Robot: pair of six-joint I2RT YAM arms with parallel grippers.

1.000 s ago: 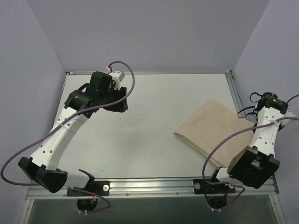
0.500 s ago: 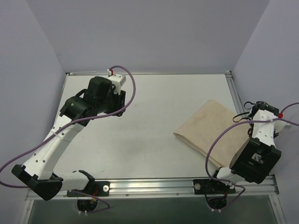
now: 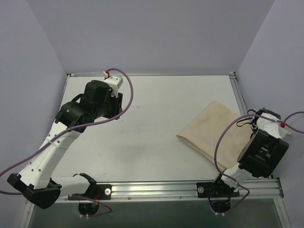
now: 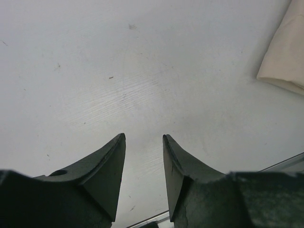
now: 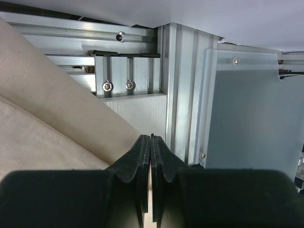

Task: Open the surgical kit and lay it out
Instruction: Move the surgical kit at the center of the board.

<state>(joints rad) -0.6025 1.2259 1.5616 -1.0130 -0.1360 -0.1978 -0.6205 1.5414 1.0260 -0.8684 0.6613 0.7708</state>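
Barely started. Cloth wrap (image 3: 213, 130) folded shut on right of table (image 3: 152, 104); tray, instruments not visible. Left gripper (image 4: 144, 142) released over table, well apart from wrap. Right gripper (image 5: 151, 142) clenched, nothing seen between, at wrap's near-right edge. All unfolding, layout left.

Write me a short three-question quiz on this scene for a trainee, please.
1. True or false: the beige cloth wrap has been spread open across the table.
2. Which gripper is open? A) left B) right C) both
3. Fill in: the wrap lies on the ____ side of the table.
Key:
1. False. The wrap is a folded bundle.
2. A. The left gripper is open above bare table, and the right gripper is shut.
3. Right.
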